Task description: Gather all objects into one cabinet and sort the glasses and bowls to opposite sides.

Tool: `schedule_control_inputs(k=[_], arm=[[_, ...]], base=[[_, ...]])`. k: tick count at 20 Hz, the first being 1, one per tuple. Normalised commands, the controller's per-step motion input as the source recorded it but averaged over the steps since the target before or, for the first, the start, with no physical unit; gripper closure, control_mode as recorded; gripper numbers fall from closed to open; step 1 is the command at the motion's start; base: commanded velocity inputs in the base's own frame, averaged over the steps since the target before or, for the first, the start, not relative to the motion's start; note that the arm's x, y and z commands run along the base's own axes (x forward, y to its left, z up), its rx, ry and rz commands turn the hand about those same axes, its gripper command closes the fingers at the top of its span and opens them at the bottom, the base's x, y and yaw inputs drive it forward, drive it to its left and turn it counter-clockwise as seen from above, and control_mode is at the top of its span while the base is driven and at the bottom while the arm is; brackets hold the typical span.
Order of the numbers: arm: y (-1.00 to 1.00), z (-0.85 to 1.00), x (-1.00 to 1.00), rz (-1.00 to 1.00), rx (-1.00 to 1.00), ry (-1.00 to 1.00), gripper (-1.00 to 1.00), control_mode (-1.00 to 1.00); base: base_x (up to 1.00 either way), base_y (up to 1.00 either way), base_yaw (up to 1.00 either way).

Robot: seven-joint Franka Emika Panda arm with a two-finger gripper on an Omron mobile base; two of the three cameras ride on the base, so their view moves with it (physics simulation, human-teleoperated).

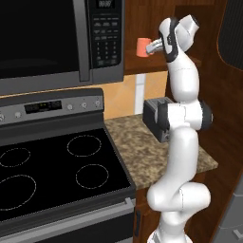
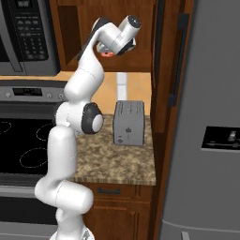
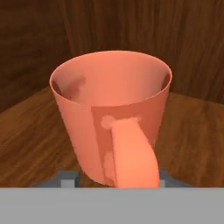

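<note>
The coral-orange mug (image 1: 141, 46) stands upright on the floor of the open reddish-brown cabinet (image 1: 142, 66), near its left wall. Close up, the mug (image 3: 111, 100) turns its loop handle toward the hand. My gripper (image 1: 152, 47) reaches in level from the right and is open, one fingertip (image 3: 68, 177) on each side of the mug's handle. From the right base, just a sliver of the mug (image 2: 107, 54) peeks out under the hand (image 2: 115, 47). The beige cup and both bowls are out of view.
The cabinet door (image 1: 232, 33) stands swung open at the right. A black microwave (image 1: 47, 38) hangs left of the cabinet over the stove (image 1: 57, 166). A grey toaster (image 2: 129, 123) sits on the granite counter (image 2: 117, 164) below; the fridge (image 2: 206, 131) is at the right.
</note>
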Motion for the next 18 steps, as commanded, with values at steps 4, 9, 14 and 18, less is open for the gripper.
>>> schedule_control_inputs(k=[4,9,14,18], arm=[[0.03,-0.05,0.00,0.00,0.00,-0.08,1.00,-1.00],[0.12,-0.01,-0.07,0.00,0.00,-0.11,1.00,-1.00],[0.52,-0.12,-0.07,-0.02,-0.02,-0.03,1.00,-1.00],[0.50,-0.05,-0.26,-0.04,-0.04,0.00,1.00,-1.00]], base=[[0.00,0.00,0.00],[0.00,0.00,0.00],[0.00,0.00,0.00],[0.00,0.00,0.00]])
